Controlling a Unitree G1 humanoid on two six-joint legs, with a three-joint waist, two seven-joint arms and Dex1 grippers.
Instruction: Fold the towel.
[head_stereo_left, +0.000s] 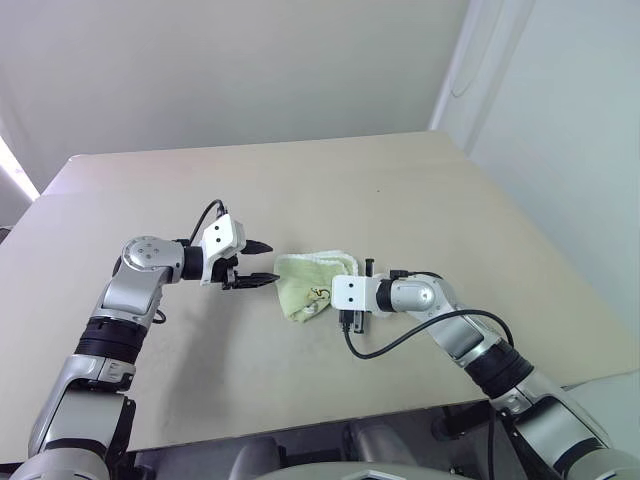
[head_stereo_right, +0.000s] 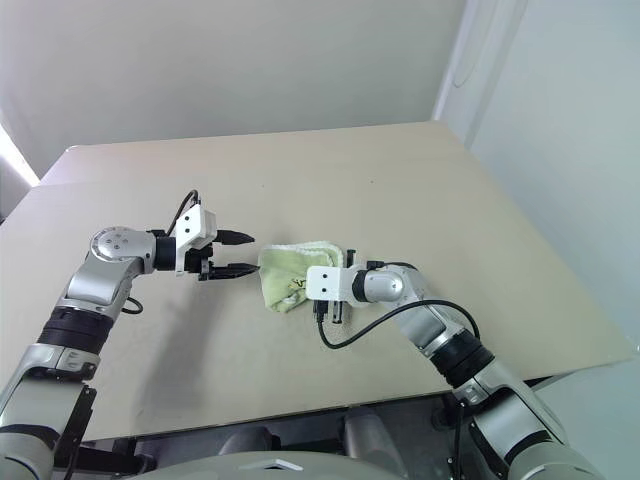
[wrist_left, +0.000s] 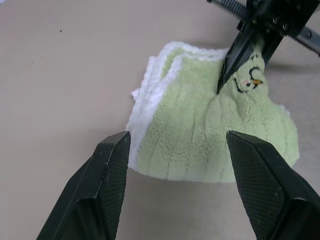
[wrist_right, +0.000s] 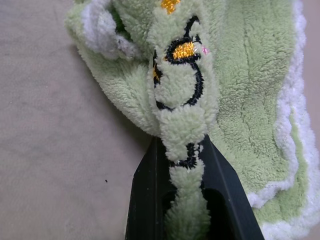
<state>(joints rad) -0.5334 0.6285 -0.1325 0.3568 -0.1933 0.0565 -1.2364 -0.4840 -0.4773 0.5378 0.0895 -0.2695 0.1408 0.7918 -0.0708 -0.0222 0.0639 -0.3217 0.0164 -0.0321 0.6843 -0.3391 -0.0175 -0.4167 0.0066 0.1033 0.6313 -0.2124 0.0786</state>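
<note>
towel lay bunched mid-table, between the two grippers. right gripper was clamped on a thin ridge of pile by the stitched mark; left gripper hung wide apart and empty just beside the white-edged side, touching nothing. judged risky: such a pinch could slip off under any lift or drag, or haul the whole wad along instead of opening a layer, and could leave the left jaws closing on several stacked edges together.
</note>
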